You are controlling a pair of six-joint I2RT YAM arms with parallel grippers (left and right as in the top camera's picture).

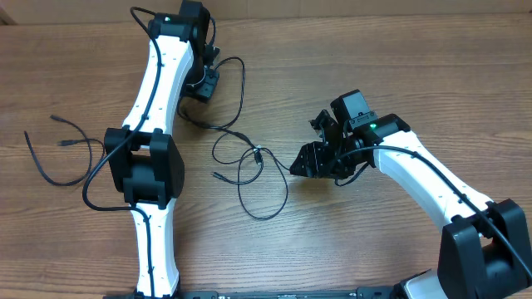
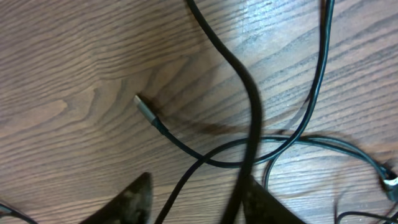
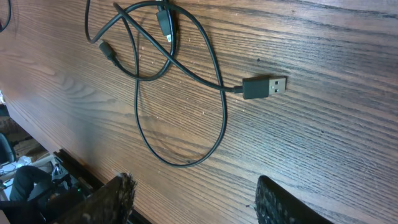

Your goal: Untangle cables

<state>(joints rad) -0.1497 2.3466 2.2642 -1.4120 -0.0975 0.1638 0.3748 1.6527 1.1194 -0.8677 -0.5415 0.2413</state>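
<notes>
The cables point(image 1: 249, 156) lie as thin black loops crossing at mid-table, with one strand running up to my left gripper point(image 1: 203, 83) at the back. In the left wrist view the left gripper point(image 2: 199, 202) hangs well above the wood, jaws apart, with two cable strands point(image 2: 245, 124) passing between its fingers; one runs against the right finger point(image 2: 267, 205). A small silver plug end point(image 2: 144, 109) lies ahead. My right gripper point(image 1: 304, 159) stands open beside the tangle, empty point(image 3: 193, 199), with a USB plug point(image 3: 264, 87) and a cable loop point(image 3: 186, 163) in front of it.
A separate thin black cable point(image 1: 62, 148) lies curled at the left of the table, apart from the tangle. The left arm's thick body point(image 1: 145, 166) stretches from the front edge to the back. The table's front edge point(image 3: 56, 149) shows in the right wrist view.
</notes>
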